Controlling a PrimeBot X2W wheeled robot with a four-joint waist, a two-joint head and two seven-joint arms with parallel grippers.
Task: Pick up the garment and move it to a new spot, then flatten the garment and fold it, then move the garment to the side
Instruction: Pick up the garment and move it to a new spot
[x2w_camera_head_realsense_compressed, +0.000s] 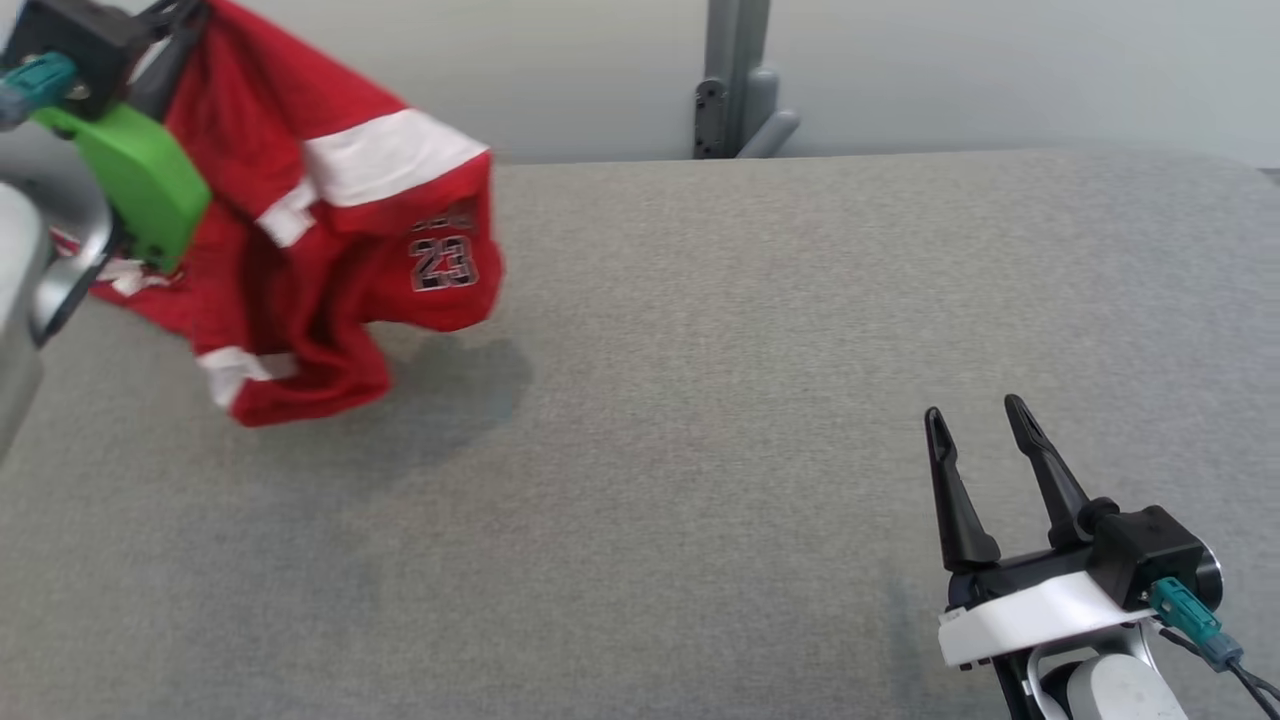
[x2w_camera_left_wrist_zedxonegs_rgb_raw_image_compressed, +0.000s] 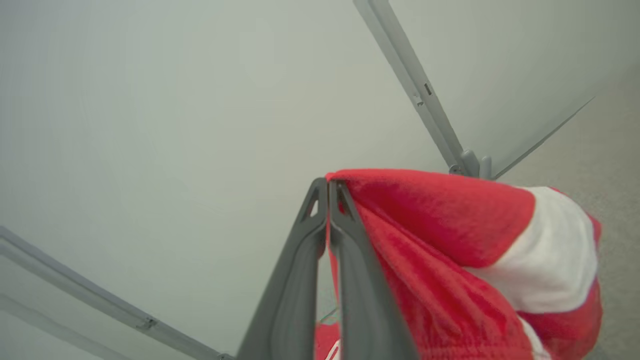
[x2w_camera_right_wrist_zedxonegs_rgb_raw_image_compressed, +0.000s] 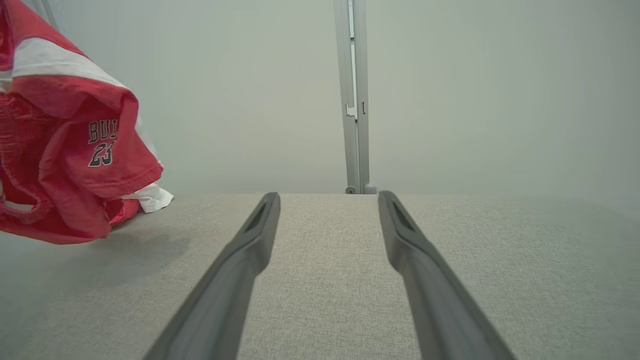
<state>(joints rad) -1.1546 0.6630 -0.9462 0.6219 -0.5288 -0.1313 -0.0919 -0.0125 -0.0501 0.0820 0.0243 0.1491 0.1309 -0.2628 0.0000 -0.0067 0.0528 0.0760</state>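
1. Red cloth with white bands: the garment (x2w_camera_head_realsense_compressed: 330, 230) hangs bunched at the far left of the head view, over the left part of the grey fabric surface (x2w_camera_head_realsense_compressed: 700, 420).
2. Print on 1 hanging fold reads "23"; in the right wrist view, letters "BUL" sit above that number, the rest hidden by a fold.
3. Left gripper (x2w_camera_left_wrist_zedxonegs_rgb_raw_image_compressed: 328, 192): its 2 fingers are pressed together, with a red edge of the garment pinched between them near the tips. The cloth drapes down and to the side from that pinch.
4. The garment's lowest folds hang close over the surface, with a soft shadow under them. Contact with the surface: cannot tell.
5. A green housing (x2w_camera_head_realsense_compressed: 140, 180) on the left wrist overlaps the garment's left side in the head view.
6. Right gripper (x2w_camera_head_realsense_compressed: 975, 410): fingers spread wide, nothing between them, low over the near right of the surface, well apart from the garment.
7. A grey post (x2w_camera_head_realsense_compressed: 735, 80) stands behind the surface's far edge, against a pale wall (x2w_camera_head_realsense_compressed: 1000, 70).
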